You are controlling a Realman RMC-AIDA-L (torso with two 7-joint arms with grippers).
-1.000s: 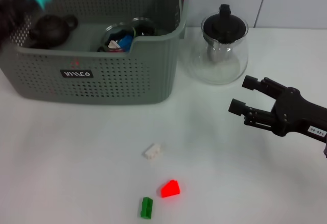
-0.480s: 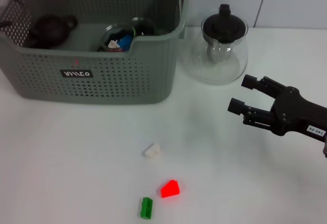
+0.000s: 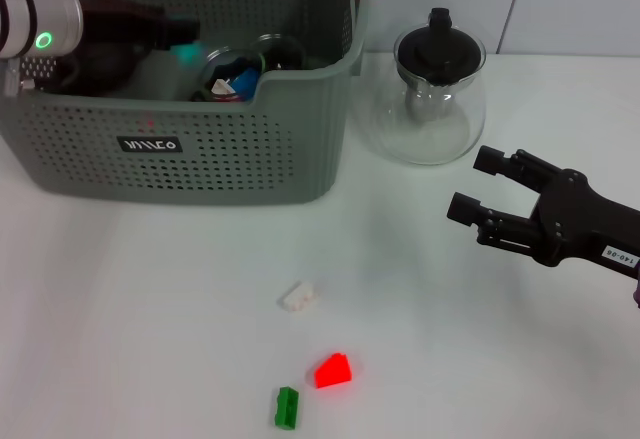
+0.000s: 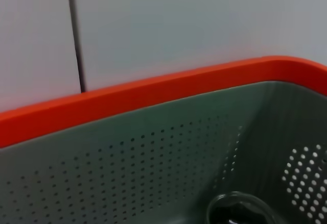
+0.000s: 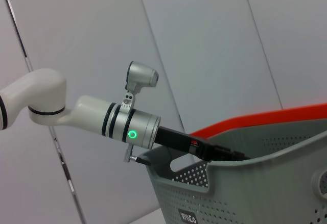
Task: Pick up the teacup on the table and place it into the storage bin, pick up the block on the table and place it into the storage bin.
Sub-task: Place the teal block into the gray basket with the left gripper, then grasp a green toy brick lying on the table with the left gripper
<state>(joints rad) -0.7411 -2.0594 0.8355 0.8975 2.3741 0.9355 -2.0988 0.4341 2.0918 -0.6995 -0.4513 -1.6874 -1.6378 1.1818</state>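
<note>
Observed change: a second ago the left gripper was high at the far-left corner of the grey-green perforated plastic storage bin with a small teal block. It has since come down inside the bin, reaching in from the left. The small teal block now shows just under the gripper's tip, low in the bin beside a glass cup. I cannot tell whether the left gripper clasps the block or has let go.

The right gripper has not moved. It hangs spread open above the plain white table, near the clear glass teapot.

Assessment: one block delivery is at or near release. Small white, red and green blocks lie on the table. I see no teacup there.
</note>
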